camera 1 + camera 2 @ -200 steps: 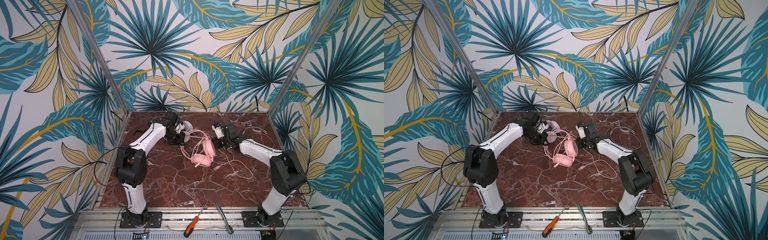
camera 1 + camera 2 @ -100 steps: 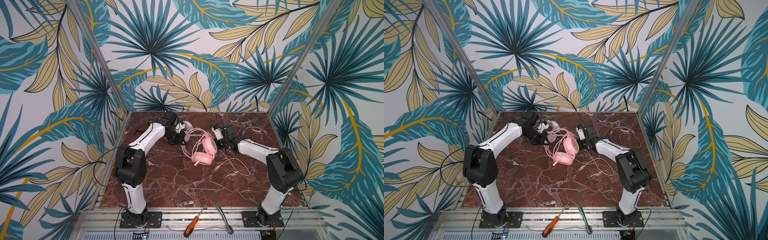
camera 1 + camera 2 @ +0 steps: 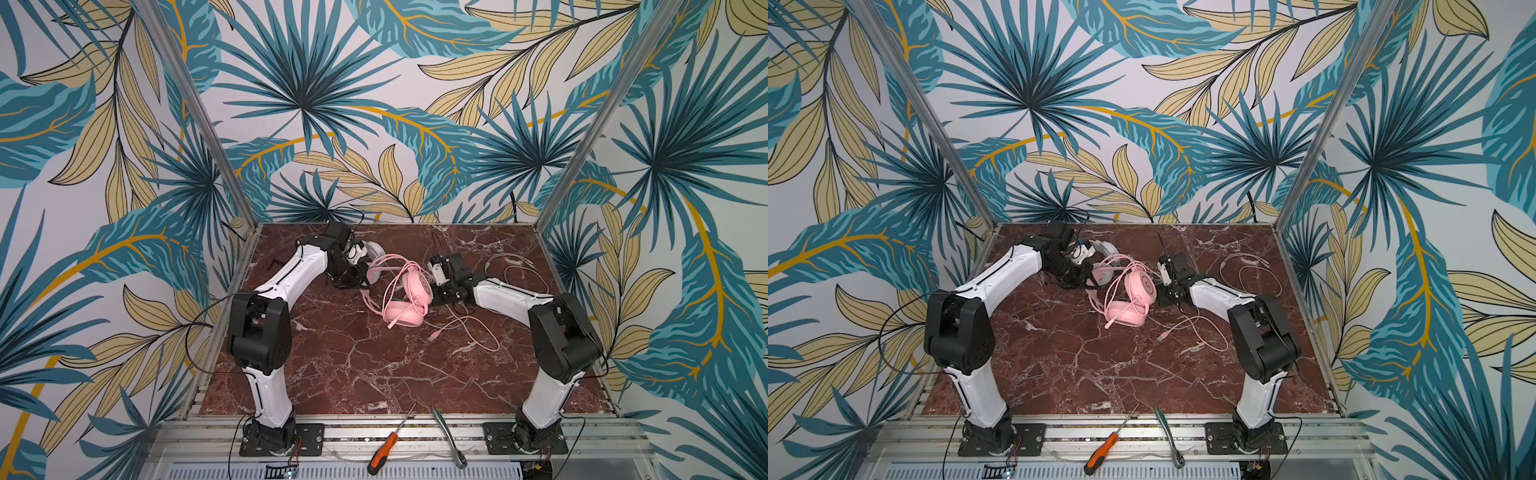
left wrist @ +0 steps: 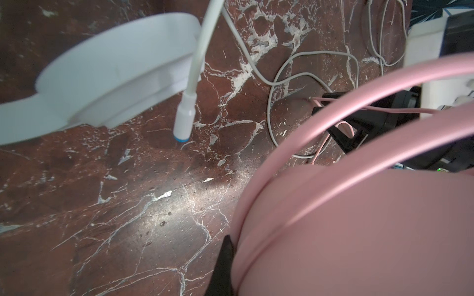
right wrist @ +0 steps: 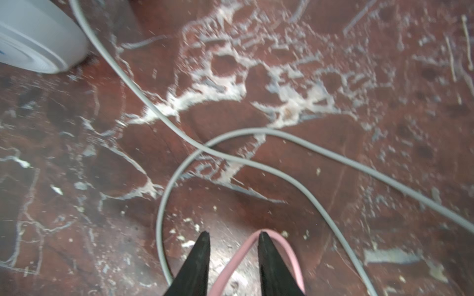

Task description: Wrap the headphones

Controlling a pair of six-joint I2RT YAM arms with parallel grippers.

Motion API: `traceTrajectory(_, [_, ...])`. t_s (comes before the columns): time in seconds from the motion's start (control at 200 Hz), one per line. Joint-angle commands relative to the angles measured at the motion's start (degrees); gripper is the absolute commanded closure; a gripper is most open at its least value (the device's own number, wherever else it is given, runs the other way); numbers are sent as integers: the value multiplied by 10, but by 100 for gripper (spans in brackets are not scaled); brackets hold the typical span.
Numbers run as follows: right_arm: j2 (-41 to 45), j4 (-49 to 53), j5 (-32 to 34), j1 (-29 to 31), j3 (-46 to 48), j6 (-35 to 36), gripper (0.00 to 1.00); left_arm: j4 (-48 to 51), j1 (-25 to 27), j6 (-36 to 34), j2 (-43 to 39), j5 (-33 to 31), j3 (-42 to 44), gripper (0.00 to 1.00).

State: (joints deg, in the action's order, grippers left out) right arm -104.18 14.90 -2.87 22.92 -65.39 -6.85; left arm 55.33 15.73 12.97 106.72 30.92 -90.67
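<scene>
The pink headset (image 3: 409, 299) lies between both grippers, its band pinched in the closed left gripper (image 3: 361, 280). The right gripper (image 5: 232, 234) stands open, with the pink cable (image 5: 234, 264) looped over one finger. The white headset (image 4: 115, 77) rests just beyond the left gripper.

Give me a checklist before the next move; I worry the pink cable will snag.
1. Left gripper gripping pink headset: ok, shut against its band.
2. Right gripper free of pink cable: not ok; jaws apart, but the cable is hooked over one fingertip.
3. Pink cable wrapped: not ok; slack and plug lie loose on the table.
4. White cable out of the way: not ok; it loops just ahead of the right gripper.
5. White headset untangled from the pink one: cannot tell.
</scene>
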Motion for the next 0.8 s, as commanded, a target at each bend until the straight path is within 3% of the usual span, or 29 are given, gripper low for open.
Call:
traceTrajectory(0.0, [4,55,29,-3,18,-10,66,-6,-6,14,-29,45,-19,100])
traceTrajectory(0.596, [92,116,12,-4,60,-20,65,-7,-10,21,-20,40,-21,100])
traceTrajectory(0.796, [141,122,-1,-5,97,-33,55,-8,-11,26,-18,43,-24,100])
